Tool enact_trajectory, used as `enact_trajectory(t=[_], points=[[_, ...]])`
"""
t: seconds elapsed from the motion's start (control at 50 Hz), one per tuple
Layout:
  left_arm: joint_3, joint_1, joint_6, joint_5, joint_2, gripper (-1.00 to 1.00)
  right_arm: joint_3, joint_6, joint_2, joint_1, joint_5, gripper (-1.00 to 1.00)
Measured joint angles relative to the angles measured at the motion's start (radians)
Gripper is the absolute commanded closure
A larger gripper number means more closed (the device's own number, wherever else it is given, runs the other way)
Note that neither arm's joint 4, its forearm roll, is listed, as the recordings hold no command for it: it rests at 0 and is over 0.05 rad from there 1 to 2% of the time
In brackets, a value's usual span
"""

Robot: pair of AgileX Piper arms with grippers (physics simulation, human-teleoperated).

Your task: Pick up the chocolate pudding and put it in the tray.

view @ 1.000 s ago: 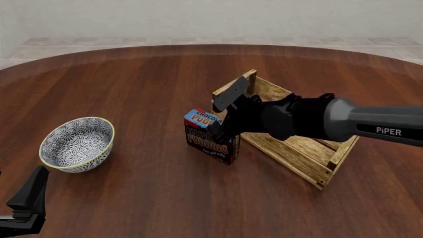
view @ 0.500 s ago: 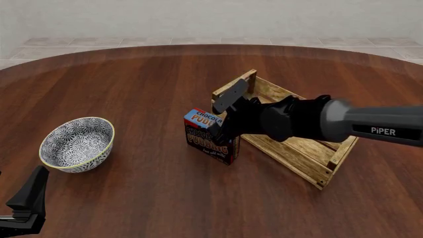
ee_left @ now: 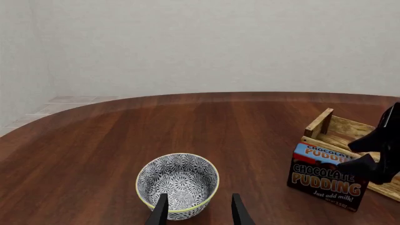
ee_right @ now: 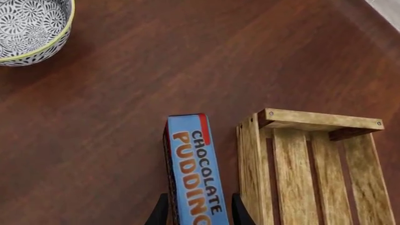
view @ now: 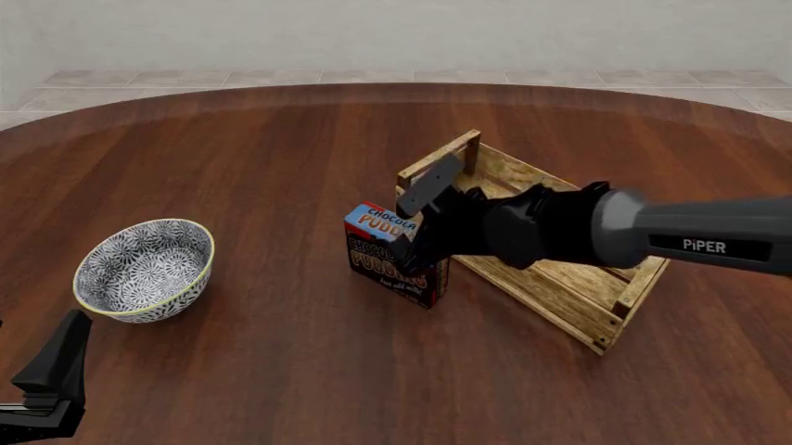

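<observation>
My right gripper open, fingers straddling pudding thin sides, along its long top. Pudding upright on table, just beside tray end board. Left gripper open, far by bowl.

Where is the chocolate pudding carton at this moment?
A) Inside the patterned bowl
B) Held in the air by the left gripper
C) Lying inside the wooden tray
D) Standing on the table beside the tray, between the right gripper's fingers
D: the chocolate pudding stands upright on the table just outside the tray, and the right wrist view shows the right gripper with one finger on each side of the carton.
</observation>
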Motion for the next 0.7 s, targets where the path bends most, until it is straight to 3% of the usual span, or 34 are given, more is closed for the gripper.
enact_trajectory(t=[0.7], points=[[0.000,0.000,0.000,0.000,0.000,-1.00,-0.008,0.004,0.032,-0.006,-0.010,-1.00]])
